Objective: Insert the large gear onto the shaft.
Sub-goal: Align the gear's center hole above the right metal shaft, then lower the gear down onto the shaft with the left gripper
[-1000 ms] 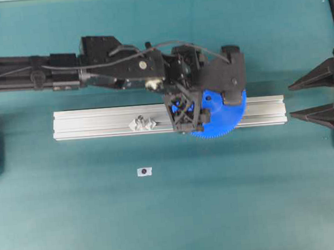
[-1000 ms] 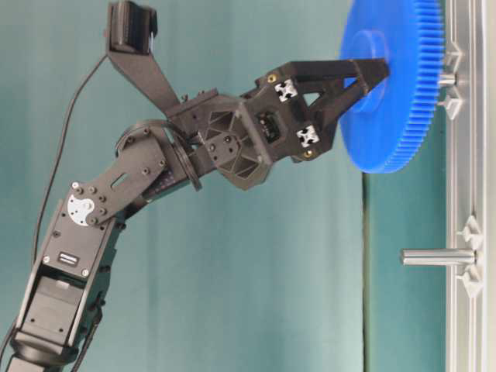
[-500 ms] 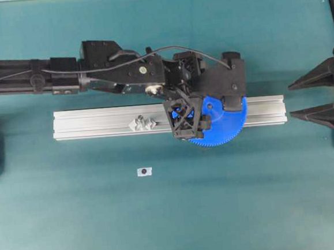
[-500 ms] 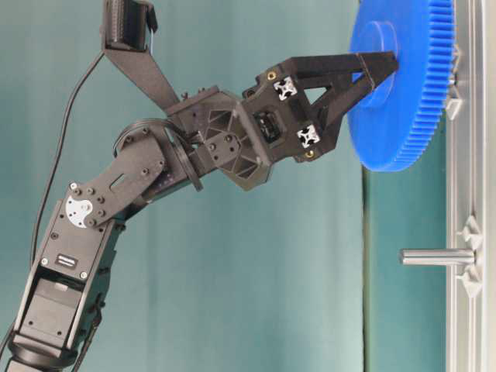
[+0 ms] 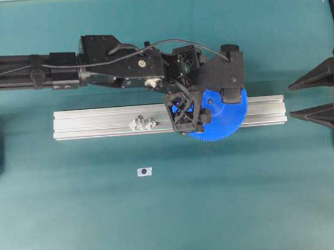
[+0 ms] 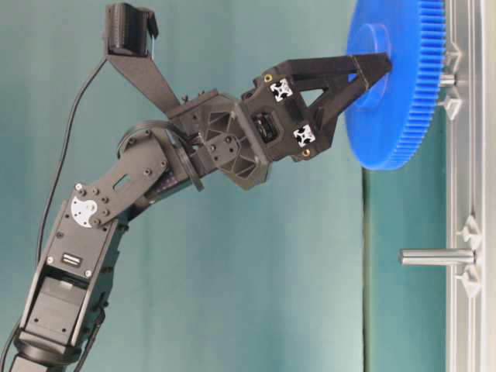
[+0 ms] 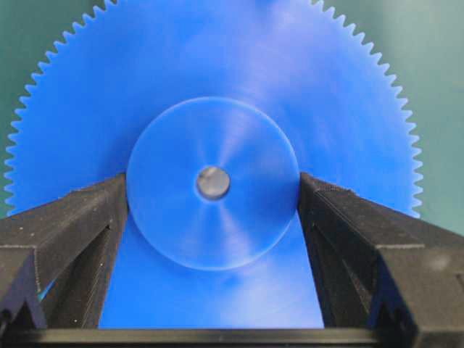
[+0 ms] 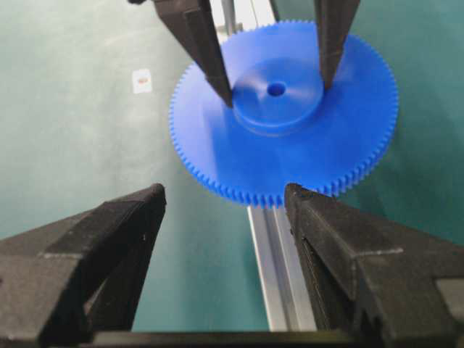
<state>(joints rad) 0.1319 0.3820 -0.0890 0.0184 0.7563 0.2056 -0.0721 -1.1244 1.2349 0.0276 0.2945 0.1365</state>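
The left end effector [image 6: 364, 74] points at the rail, its jaws set against opposite sides of the raised hub of the large gear [image 6: 399, 85], gripping it there. In the left wrist view the two fingers [image 7: 80, 217] flank the hub symmetrically, and grey shows through the centre hole.

From the table-level view, the gear disc stands parallel to the aluminium rail [image 6: 465, 194], close to it but not flush. The shaft [image 6: 447, 79] shows as a short grey stub between the gear's back face and the rail. Its long axis runs square to the rail and in line with the end effector's reach.

Judgement: bore and shaft are not yet aligned or engaged; the remaining move is to line them up, then a straight push along the shaft axis toward the rail.

A second, longer pin [image 6: 438, 256] stands clear, well apart along the rail.

The right end effector [image 8: 225, 217] is spread wide and empty, facing the gear from a distance above the tabletop [image 5: 163, 218]. The left arm is plainly nearer.
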